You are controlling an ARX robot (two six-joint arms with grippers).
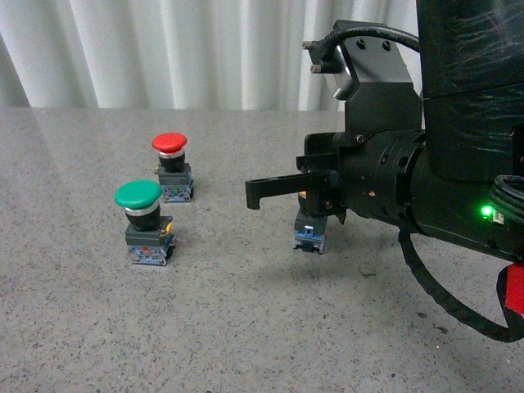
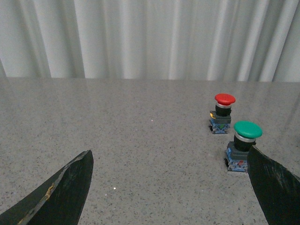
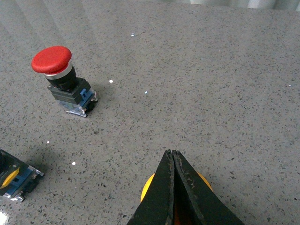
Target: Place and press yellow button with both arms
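My right gripper [image 1: 253, 195] is shut and empty, its tips on top of the yellow button [image 1: 309, 233], which stands on the table, to the right of the other two buttons. The button's dark and blue base stands on the table below the fingers. In the right wrist view the shut fingertips [image 3: 171, 154] cover most of the yellow cap [image 3: 146, 190], and only its edges show on either side. My left gripper [image 2: 173, 187] is open and empty, low over the grey table. Its two black fingers [image 2: 70, 187] stand wide apart. The left arm is not in the front view.
A green-capped button [image 1: 137, 195] and a red-capped button [image 1: 169, 143] stand upright on the speckled grey table [image 1: 246, 327], left of centre. In the left wrist view the green one [image 2: 247, 130] is close to one finger. A white curtain [image 1: 164, 49] hangs behind.
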